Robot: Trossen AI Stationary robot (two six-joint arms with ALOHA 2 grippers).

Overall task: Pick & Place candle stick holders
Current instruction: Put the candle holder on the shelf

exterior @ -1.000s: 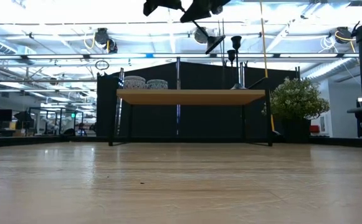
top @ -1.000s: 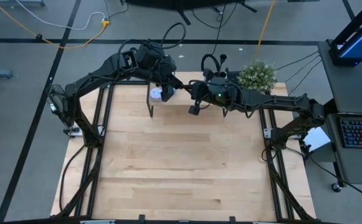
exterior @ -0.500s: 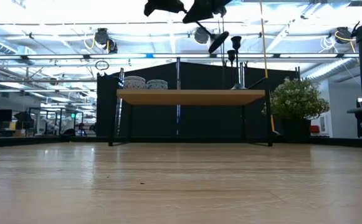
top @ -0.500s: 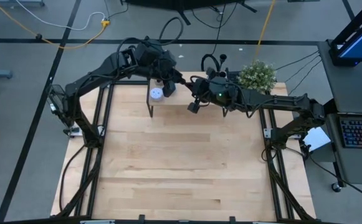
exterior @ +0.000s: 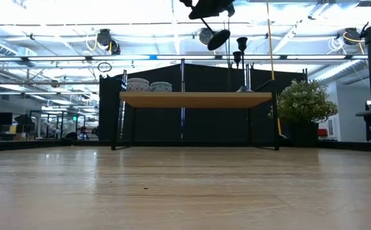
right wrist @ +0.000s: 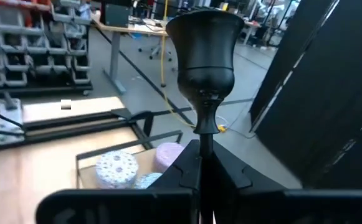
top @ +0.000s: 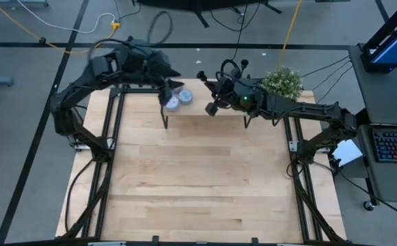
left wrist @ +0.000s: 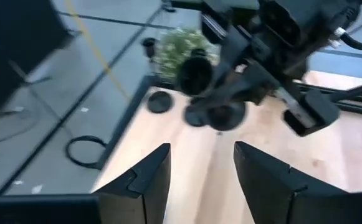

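My right gripper (top: pixel 213 97) is shut on a black candle stick holder (right wrist: pixel 207 56), high above the small wooden shelf (exterior: pixel 198 99) at the table's far edge; the holder also shows in the low view (exterior: pixel 216 37) and the left wrist view (left wrist: pixel 196 73). Two more black holders (exterior: pixel 241 64) stand upright on the shelf's right part. My left gripper (left wrist: pixel 196 177) is open and empty, above the shelf's left end, facing the right gripper. My right gripper pinches the holder's thin stem (right wrist: pixel 204 146) between its two fingers, a little below the cup top (right wrist: pixel 207 37). The cup sticks out beyond the fingertips. The holder (exterior: pixel 216 37) is tilted and lifted clear of the shelf.
Round pale blue and lilac tins (top: pixel 178 100) sit on the shelf's left part, also in the right wrist view (right wrist: pixel 117 168) and the low view (exterior: pixel 148 85). A potted plant (top: pixel 281 82) stands at the far right corner. Bare wood (top: pixel 198 178) fills the near table.
My left gripper has moved a little up and toward the table's far edge and has left the low view. My right gripper has carried the holder a little up and toward the far edge, still tilted and clear of the shelf.
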